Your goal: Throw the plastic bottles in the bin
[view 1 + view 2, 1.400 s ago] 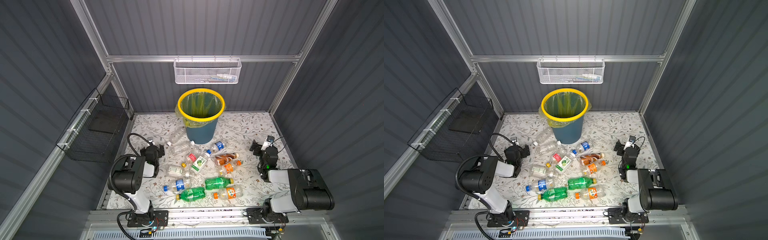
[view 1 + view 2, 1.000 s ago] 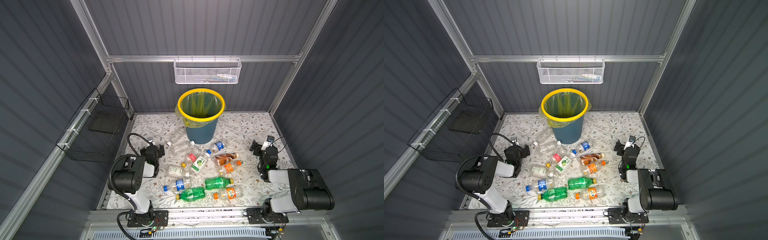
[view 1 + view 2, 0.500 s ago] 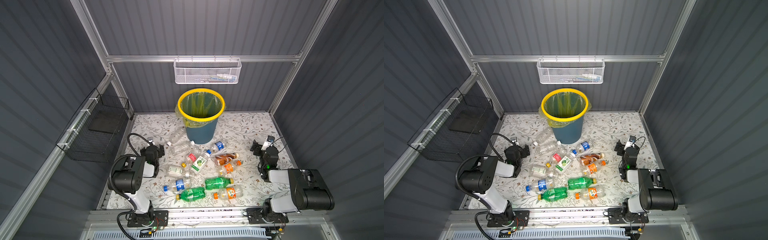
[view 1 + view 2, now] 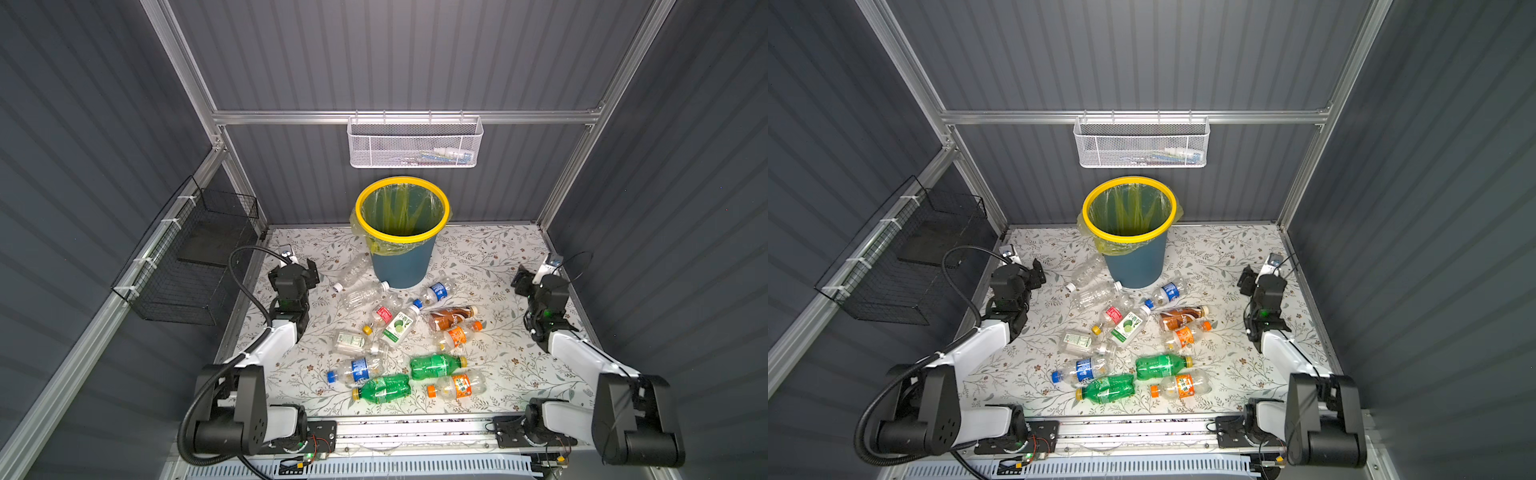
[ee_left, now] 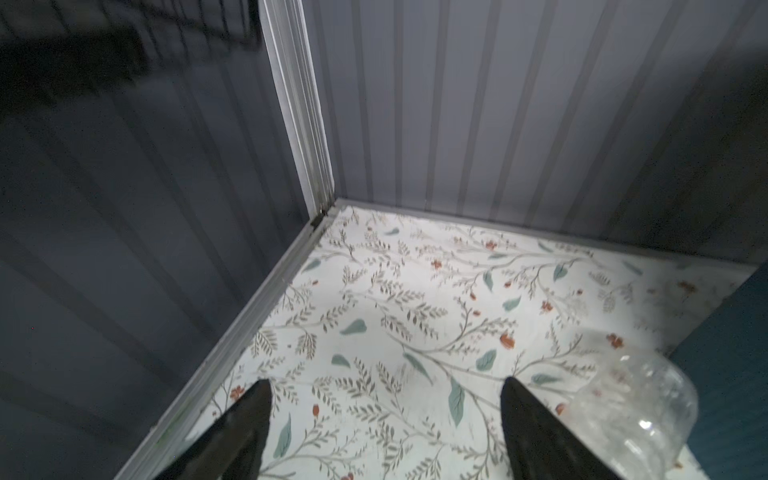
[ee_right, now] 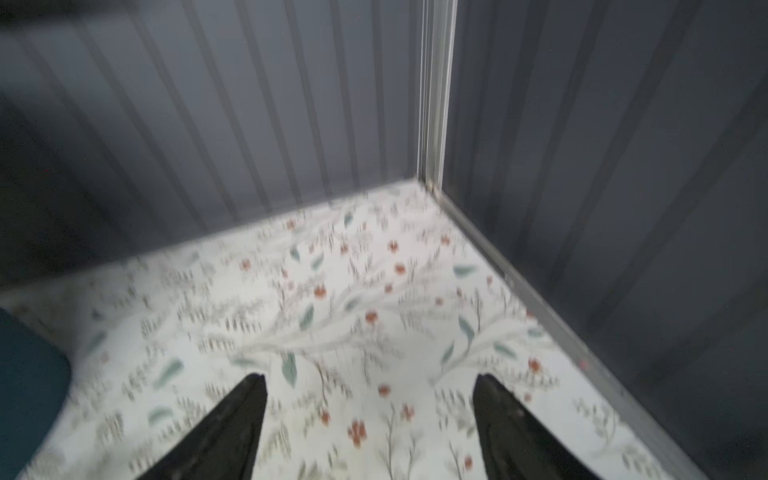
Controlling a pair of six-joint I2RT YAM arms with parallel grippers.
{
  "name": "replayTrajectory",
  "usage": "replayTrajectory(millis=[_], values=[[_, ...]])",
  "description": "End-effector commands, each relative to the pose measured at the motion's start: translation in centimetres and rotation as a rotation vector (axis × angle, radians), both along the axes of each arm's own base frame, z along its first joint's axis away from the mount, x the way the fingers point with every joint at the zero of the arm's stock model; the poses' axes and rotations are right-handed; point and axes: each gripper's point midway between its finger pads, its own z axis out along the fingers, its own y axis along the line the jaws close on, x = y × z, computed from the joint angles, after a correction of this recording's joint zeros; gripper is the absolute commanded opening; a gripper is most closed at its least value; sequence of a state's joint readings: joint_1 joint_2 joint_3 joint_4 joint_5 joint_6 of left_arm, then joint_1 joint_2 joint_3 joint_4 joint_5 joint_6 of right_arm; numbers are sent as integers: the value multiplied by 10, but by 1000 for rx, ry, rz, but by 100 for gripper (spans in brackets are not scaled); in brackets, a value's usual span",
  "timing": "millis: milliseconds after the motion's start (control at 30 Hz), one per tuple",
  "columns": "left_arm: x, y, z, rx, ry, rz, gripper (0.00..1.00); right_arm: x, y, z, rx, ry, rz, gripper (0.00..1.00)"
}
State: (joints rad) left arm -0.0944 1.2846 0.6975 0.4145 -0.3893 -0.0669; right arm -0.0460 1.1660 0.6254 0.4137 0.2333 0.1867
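Note:
Several plastic bottles lie scattered on the floral table: clear ones (image 4: 363, 293), a brown one (image 4: 451, 316), two green ones (image 4: 434, 365) and orange-labelled ones (image 4: 457, 384). The bin (image 4: 401, 266), teal with a yellow rim, stands upright at the back centre, in both top views (image 4: 1133, 266). My left gripper (image 4: 309, 268) (image 5: 384, 386) is open and empty, low near the left wall; a clear bottle (image 5: 636, 407) lies just beside one finger. My right gripper (image 4: 521, 278) (image 6: 370, 382) is open and empty near the right wall, well apart from the bottles.
A white mesh basket (image 4: 415, 143) hangs on the back wall above the bin. A black wire basket (image 4: 187, 257) hangs on the left wall. Grey walls close in the table on three sides. The bin's teal wall (image 6: 29, 374) shows in the right wrist view.
Both pairs of jaws have drawn somewhat closer together. The arms have shifted, the grippers back and out toward the side walls, and the bottles lie where they were.

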Motion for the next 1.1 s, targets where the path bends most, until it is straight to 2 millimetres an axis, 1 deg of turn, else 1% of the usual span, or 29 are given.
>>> replayTrajectory(millis=[0, 33, 133, 200, 267, 333, 400, 500, 567, 633, 700, 733, 867, 967, 1067], values=[[-13, -15, -18, -16, 154, -52, 85, -26, 10, -3, 205, 165, -32, 78], [-14, -20, -14, -14, 162, -68, 86, -31, 19, -5, 262, 199, -14, 78], [-21, -46, -7, 15, 207, -156, 85, -62, 46, -20, 354, 338, -9, 76], [-27, -66, -7, 65, 243, -223, 85, -95, 63, -37, 382, 469, -23, 76], [-32, -78, -8, 77, 272, -269, 85, -124, 74, -48, 422, 572, -42, 75], [-35, -87, -8, 66, 285, -309, 85, -151, 88, -55, 498, 661, -55, 74], [-36, -92, -8, 44, 282, -334, 85, -176, 107, -60, 568, 742, -43, 73], [-36, -102, -12, -2, 279, -369, 84, -212, 131, -74, 618, 884, -34, 72], [-34, -108, -16, -25, 288, -392, 84, -228, 145, -81, 632, 942, -22, 71], [-33, -112, -21, -36, 302, -411, 84, -239, 158, -90, 635, 979, -8, 71], [-33, -113, -24, -32, 311, -411, 84, -247, 180, -103, 683, 1016, 34, 70], [-33, -112, -24, -30, 312, -407, 84, -249, 189, -106, 690, 1026, 59, 70], [-35, -111, -26, -29, 296, -407, 85, -250, 200, -111, 615, 1071, 79, 73], [-35, -113, -24, -42, 306, -416, 85, -254, 215, -126, 656, 1118, 105, 73], [-36, -115, -23, -47, 309, -423, 85, -260, 222, -139, 673, 1145, 100, 73]])
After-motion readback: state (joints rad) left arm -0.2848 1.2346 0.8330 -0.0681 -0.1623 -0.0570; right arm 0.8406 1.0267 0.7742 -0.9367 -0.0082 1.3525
